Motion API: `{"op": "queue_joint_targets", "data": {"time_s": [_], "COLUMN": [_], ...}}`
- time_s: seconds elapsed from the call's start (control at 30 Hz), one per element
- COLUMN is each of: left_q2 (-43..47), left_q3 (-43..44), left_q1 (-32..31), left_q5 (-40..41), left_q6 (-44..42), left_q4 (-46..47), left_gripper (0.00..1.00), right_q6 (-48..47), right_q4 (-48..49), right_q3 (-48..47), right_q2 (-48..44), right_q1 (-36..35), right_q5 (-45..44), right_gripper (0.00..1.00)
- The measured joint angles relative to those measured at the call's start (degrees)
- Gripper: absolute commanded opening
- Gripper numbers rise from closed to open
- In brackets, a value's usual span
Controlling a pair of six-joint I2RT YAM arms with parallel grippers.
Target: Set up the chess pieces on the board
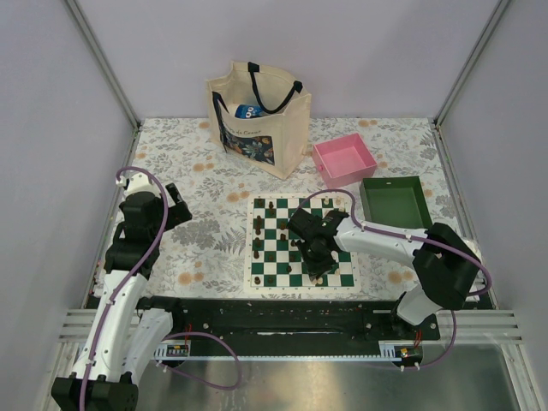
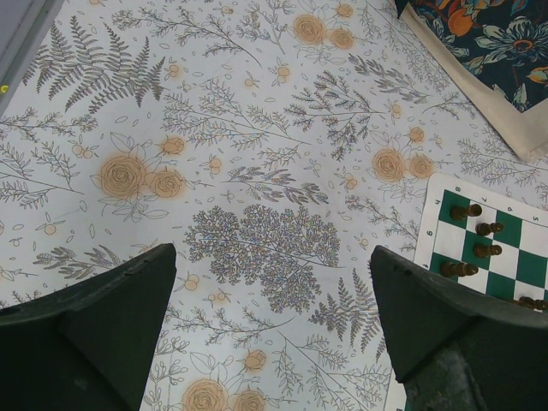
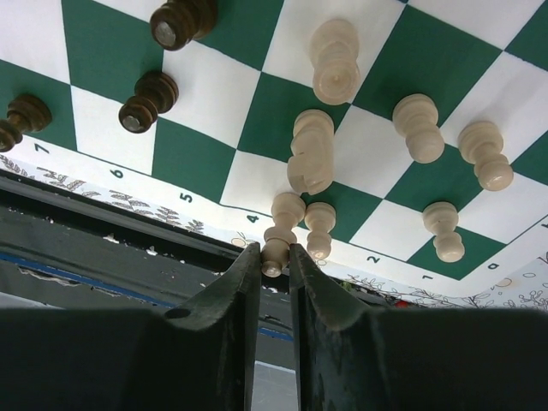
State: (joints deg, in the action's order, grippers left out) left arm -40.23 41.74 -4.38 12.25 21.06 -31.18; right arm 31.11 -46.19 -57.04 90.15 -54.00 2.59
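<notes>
- Our right gripper point(image 3: 275, 272) hangs over the near edge of the board point(image 3: 205, 141). Its fingers are drawn narrow, pinching the end of a cream pawn point(image 3: 282, 224) above the white border.
- Other cream pieces point(image 3: 334, 64) stand or lie on the squares just beyond, and dark pieces point(image 3: 145, 101) sit further left.
- Our left gripper point(image 2: 272, 257) hovers over the floral tablecloth point(image 2: 257, 128), left of the board, with its fingers spread wide and nothing between them.
</notes>
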Motion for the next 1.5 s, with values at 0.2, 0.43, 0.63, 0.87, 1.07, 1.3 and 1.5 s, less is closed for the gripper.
{"op": "queue_joint_targets", "data": {"time_s": [0.2, 0.43, 0.63, 0.87, 1.07, 1.3, 1.5], "left_q2": [0.0, 0.0, 0.0, 0.0, 0.0, -0.02, -0.02], "left_q3": [0.0, 0.0, 0.0, 0.0, 0.0, 0.0, 0.0], "left_q1": [0.0, 0.0, 0.0, 0.0, 0.0, 0.0, 0.0], "left_q5": [0.0, 0.0, -0.02, -0.02, -0.02, -0.07, -0.07], "left_q6": [0.0, 0.0, 0.0, 0.0, 0.0, 0.0, 0.0], "left_q4": [0.0, 0.0, 0.0, 0.0, 0.0, 0.0, 0.0], "left_gripper": [0.99, 0.99, 0.99, 0.99, 0.99, 0.99, 0.99], "right_q6": [-0.09, -0.26, -0.92, -1.62, -1.73, -1.73, -1.38], "right_q4": [-0.04, 0.04, 0.66, 1.77, 2.58, 3.5, 3.5], "right_q3": [-0.44, -0.92, -1.49, -1.62, -1.62, -1.62, -1.62], "right_q2": [0.04, 0.26, 1.68, 2.01, 2.01, 2.01, 0.09], "right_q1": [0.0, -0.02, 0.0, -0.02, -0.02, -0.02, -0.02], "right_q5": [0.07, 0.13, 1.44, 3.19, 3.61, 4.15, 2.54], "right_gripper": [0.22, 0.22, 0.22, 0.21, 0.21, 0.2, 0.2]}}
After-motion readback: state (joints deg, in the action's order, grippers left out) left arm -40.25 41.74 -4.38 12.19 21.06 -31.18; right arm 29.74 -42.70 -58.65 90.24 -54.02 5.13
